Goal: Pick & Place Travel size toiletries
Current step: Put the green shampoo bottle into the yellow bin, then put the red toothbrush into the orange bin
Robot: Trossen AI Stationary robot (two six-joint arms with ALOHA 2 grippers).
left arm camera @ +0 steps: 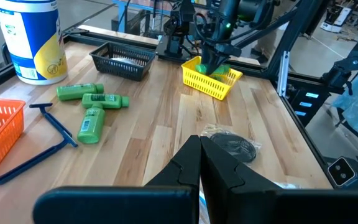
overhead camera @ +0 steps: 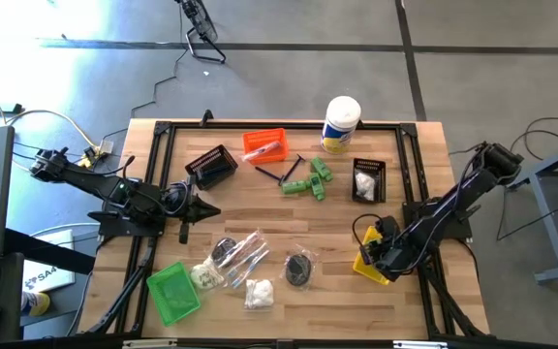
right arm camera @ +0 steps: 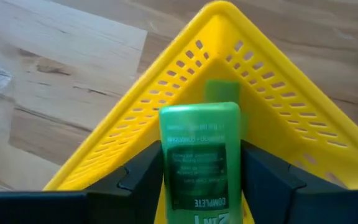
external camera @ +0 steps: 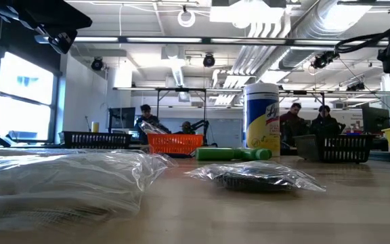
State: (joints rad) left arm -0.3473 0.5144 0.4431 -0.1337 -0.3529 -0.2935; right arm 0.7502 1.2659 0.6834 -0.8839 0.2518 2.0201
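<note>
Here, going left to right: left hand (overhead camera: 194, 206) parked at the table's (overhead camera: 260, 218) left edge, fingers clenched together on nothing, pointed across the wood. Loose toiletries lie mid-table: clear packets (overhead camera: 240, 254), a dark bundle (overhead camera: 299, 268), three green bottles (overhead camera: 307, 180) further back. Right hand (overhead camera: 378, 254) is down in the yellow bin (overhead camera: 368, 268) at the right front. Its fingers flank a green bottle (right arm camera: 199, 162), whose long axis runs straight ahead between them, base end toward the bin's far corner. Whether the fingers still pinch it or have just let go, cannot tell. Judgement: the bottle sits within the bin's walls, so the coming move is release and a straight lift out.
</note>
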